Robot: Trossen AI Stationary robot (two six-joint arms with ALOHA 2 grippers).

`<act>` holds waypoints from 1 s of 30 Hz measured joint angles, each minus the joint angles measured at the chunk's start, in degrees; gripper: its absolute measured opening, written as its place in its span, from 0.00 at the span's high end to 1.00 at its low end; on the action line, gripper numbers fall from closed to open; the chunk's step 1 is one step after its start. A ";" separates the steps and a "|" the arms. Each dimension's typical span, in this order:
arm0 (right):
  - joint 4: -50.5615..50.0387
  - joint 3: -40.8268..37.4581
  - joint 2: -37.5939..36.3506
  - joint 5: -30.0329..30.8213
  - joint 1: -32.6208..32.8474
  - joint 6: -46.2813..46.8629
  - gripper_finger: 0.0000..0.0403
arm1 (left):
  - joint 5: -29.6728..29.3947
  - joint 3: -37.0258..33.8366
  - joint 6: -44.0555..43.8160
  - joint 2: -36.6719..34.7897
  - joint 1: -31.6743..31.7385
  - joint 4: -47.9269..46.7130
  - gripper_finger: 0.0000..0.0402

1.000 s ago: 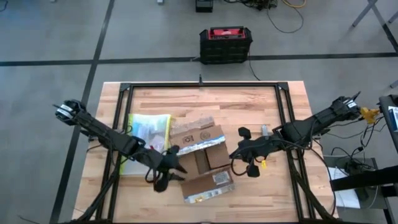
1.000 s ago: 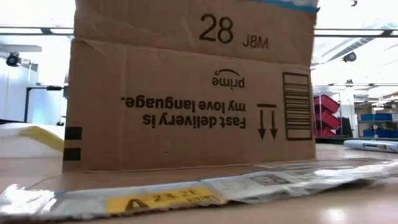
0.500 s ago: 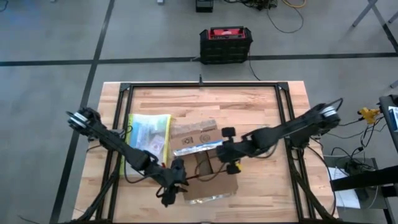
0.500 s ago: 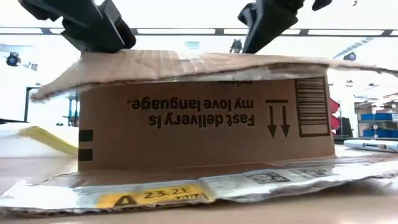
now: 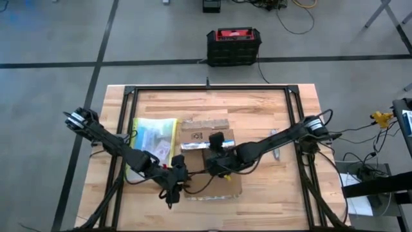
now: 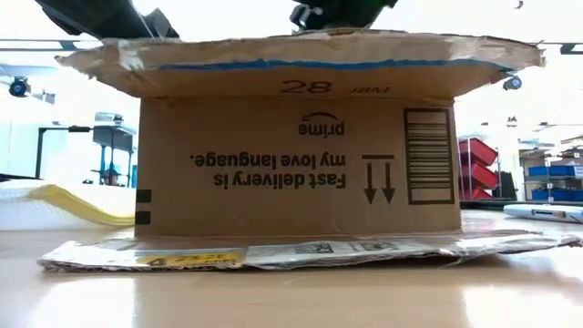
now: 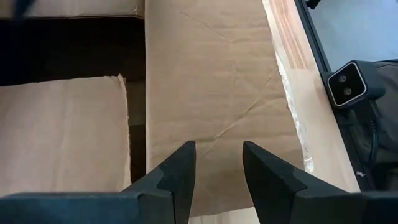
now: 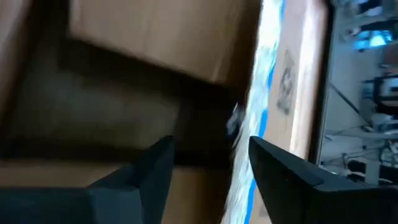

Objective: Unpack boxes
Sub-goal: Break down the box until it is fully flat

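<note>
Both grippers over the opened cardboard box

Low view, nearest first: a flattened flap of the box (image 6: 301, 182) lies on the wooden worktop (image 6: 291, 296) toward the camera, white label and yellow sticker showing on it. Behind it the box wall stands upright, black print upside down, arrows and a barcode at its right side. An upper flap with a blue tape edge juts out over the wall. Dark arm parts show above that flap.

High view: box sits at mid worktop, toward the near edge, flaps spread. Left gripper (image 5: 175, 182) is at the box's left near corner; in its wrist view the fingers (image 7: 180, 171) stand apart over a bare cardboard flap, gripping nothing. Right gripper (image 5: 215, 161) reaches in from the right over the box's open middle; its wrist view shows the fingers (image 8: 280, 168) apart, nothing between them, dark box interior and the blue-taped flap edge beyond.

Just left of the box lies a clear plastic pouch (image 5: 154, 136) with yellow edges, flat on the worktop. Farther off, on the floor beyond the worktop, a black and red case (image 5: 233, 46).
</note>
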 joint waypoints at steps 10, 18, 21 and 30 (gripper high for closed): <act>0.33 -0.04 0.41 -5.10 -5.25 0.41 0.54 | 0.10 0.00 -1.35 -0.30 -0.18 -0.16 0.70; 0.56 -0.07 0.92 -0.38 -8.26 0.20 0.70 | 0.35 0.00 -1.28 -2.21 -0.32 -1.30 0.70; -0.26 0.02 0.25 -0.81 -8.22 -0.15 0.91 | 0.39 0.00 -0.75 -3.59 -0.33 -1.25 0.70; -1.59 3.64 -3.42 6.79 -8.45 -5.86 1.00 | -3.66 0.00 4.01 -9.47 -0.33 -1.25 0.70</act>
